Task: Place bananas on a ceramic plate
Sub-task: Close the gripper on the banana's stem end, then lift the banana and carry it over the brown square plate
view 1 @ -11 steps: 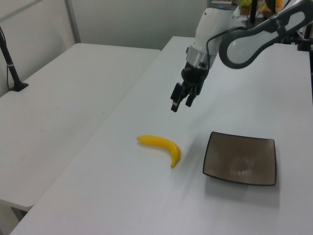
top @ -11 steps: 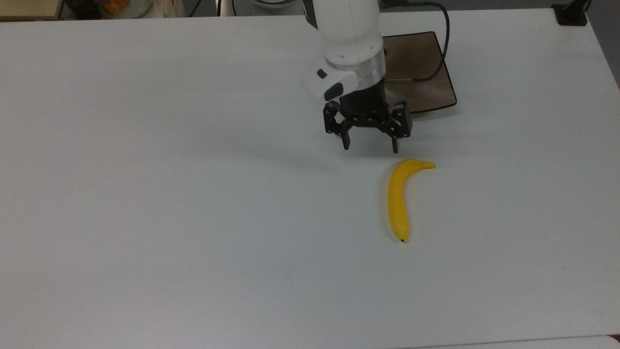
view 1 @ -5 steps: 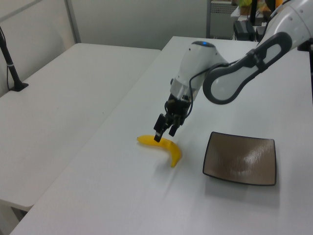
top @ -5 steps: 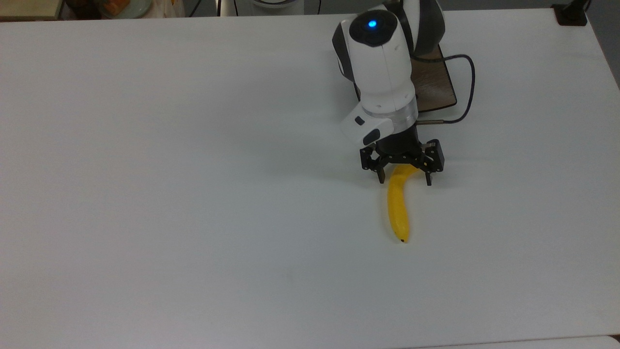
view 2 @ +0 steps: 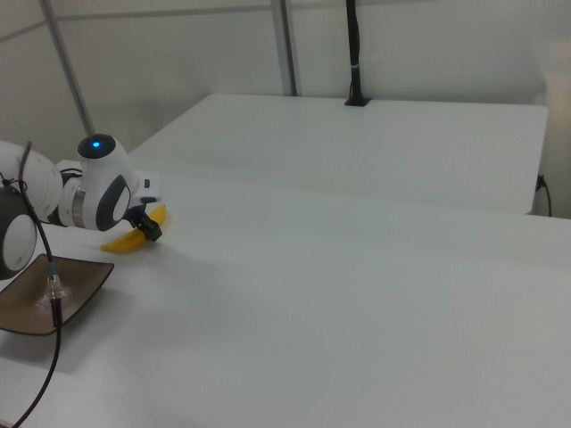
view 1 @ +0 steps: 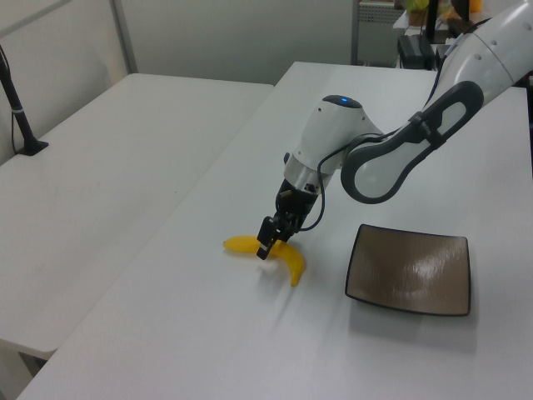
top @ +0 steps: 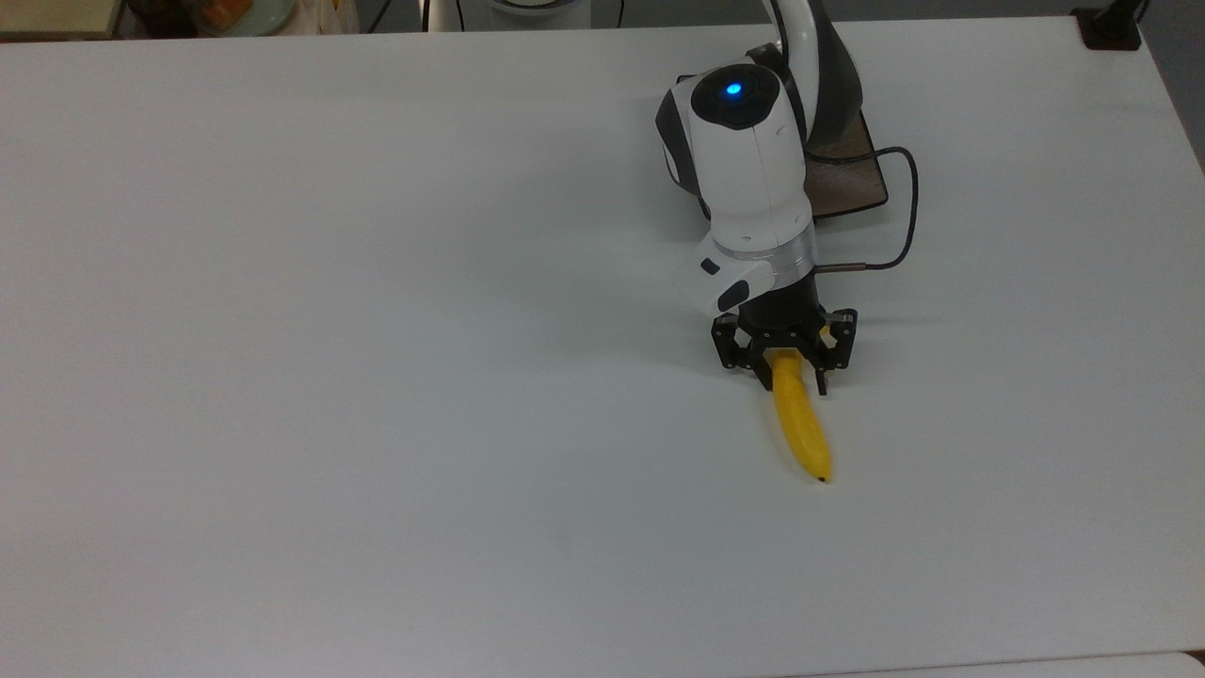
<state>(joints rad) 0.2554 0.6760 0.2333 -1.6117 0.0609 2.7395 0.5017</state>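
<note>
The yellow bananas [top: 802,428] lie on the white table, dark tip toward the top view's bottom edge. My gripper [top: 789,379] is down at table height over the stem end, fingers closed in on both sides of the fruit. In the left view the gripper [view 1: 268,248] straddles the bananas [view 1: 237,245] near their middle. In the right view the gripper [view 2: 147,227] covers part of the bananas [view 2: 123,242]. The brown ceramic plate [top: 861,179] sits behind the arm, partly hidden by it. The plate [view 1: 408,271] shows whole in the left view, and the plate [view 2: 80,281] sits at the right view's left.
A black cable [top: 906,212] loops from the wrist over the plate's near corner. A second white table [view 1: 100,158] stands alongside, with a black post [view 1: 18,104] clamped to it. Clutter sits beyond the table's far edge [top: 226,14].
The gripper came down from above the table onto the bananas' stem end and its fingers narrowed. The bananas swung, tip shifting toward the top view's right.
</note>
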